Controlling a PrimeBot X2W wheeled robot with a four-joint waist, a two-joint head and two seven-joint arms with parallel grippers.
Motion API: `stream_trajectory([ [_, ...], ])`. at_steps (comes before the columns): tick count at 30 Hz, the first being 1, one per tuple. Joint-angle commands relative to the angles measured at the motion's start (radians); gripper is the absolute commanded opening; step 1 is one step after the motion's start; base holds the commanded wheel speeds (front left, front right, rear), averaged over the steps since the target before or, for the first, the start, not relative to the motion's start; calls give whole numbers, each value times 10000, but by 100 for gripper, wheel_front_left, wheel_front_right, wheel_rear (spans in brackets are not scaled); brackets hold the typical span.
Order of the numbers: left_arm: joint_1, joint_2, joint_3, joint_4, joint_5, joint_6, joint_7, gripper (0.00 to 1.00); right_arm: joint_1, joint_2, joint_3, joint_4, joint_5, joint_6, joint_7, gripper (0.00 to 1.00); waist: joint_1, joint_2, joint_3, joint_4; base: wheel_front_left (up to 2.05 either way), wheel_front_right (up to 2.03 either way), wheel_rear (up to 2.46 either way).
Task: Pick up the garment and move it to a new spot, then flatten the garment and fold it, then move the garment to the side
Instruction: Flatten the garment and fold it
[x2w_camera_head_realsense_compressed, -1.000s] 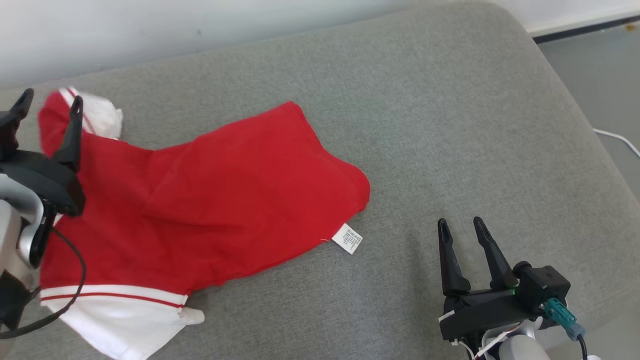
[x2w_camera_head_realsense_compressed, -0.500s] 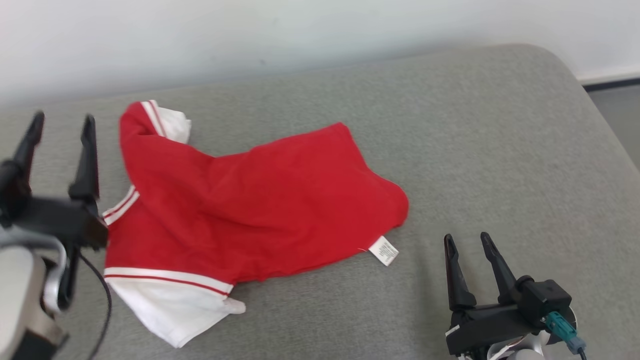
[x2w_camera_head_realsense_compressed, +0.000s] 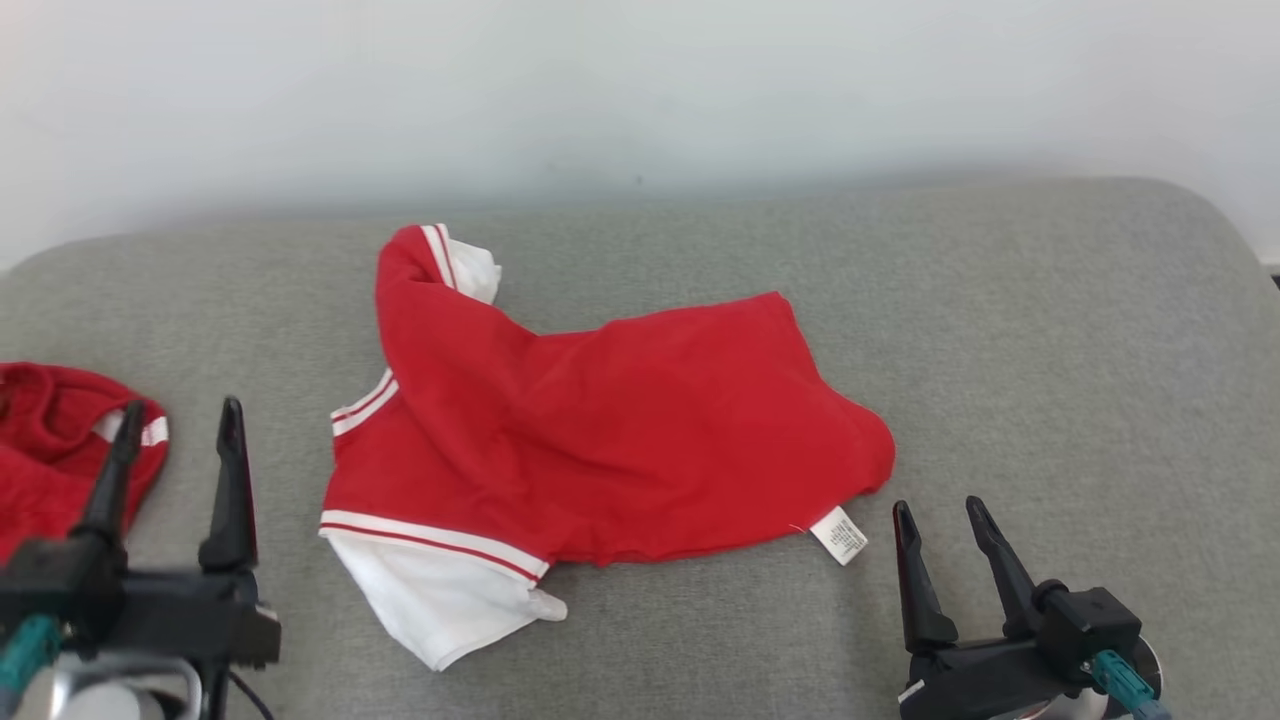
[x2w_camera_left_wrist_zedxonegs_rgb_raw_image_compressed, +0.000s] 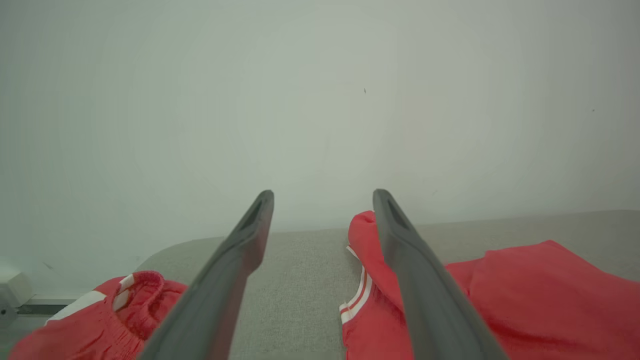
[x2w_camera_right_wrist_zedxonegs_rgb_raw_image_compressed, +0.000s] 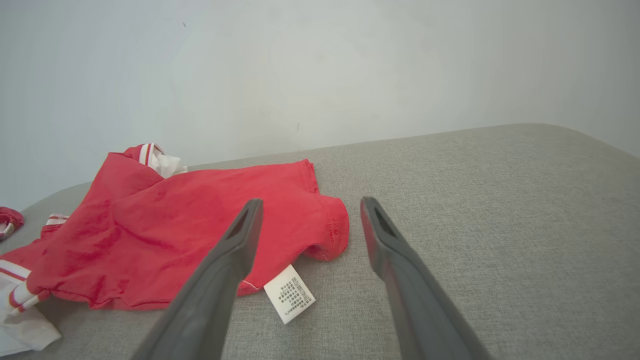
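Both arms sit low at the near edge of the grey cushion (x2w_camera_head_realsense_compressed: 1050, 330), fingers pointing toward the pale wall (x2w_camera_head_realsense_compressed: 640, 90). The left pincer (x2w_camera_head_realsense_compressed: 182, 408) and right pincer (x2w_camera_head_realsense_compressed: 939, 506) both gape wide, holding nothing. The red garment (x2w_camera_head_realsense_compressed: 620, 430), white-trimmed, lies rumpled mid-cushion between them, its care label (x2w_camera_head_realsense_compressed: 839, 534) near the right pincer. Another red garment (x2w_camera_head_realsense_compressed: 50, 440) lies at the cushion's left edge.

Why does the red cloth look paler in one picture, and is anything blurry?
Head view: soft, even light, no hard shadows; the red garment looks vivid and sharp. Left wrist view: hazy and washed out, the garment turns pinkish, and the left tool looks soft so near the lens. Right wrist view: crisper; the white label shows print too small to read.
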Motion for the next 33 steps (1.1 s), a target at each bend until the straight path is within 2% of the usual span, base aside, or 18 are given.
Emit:
stream_trajectory([
  [1, 362, -234, 183, -256, 241, -75, -32, 100, 115, 23, -25, -2, -37, -22, -5, 100, 2, 1, -154, 225, 0, 0, 0],
  [11, 1721, -1510, 1566, -1139, 878, -616, -32, 100, 160, 24, 12, 33, -65, -22, -5, 100, 2, 1, -217, 367, 0, 0, 0],
  [17, 2473, -2195, 1926, -896, 1349, -973, -33, 100, 181, 25, 29, 42, -86, -22, -5, 100, 2, 1, -161, 384, 0, 0, 0],
  [23, 2655, -2553, 2049, -523, 1563, -1153, -33, 100, 170, 23, -37, 2, -105, -22, -5, 100, 2, 1, -53, 442, 0, 0, 0],
  [33, 2529, -2802, 2117, -386, 1768, -1241, -33, 100, 46, 25, 18, 67, -148, -22, -5, 100, 2, 1, -17, 449, 0, 0, 0],
])
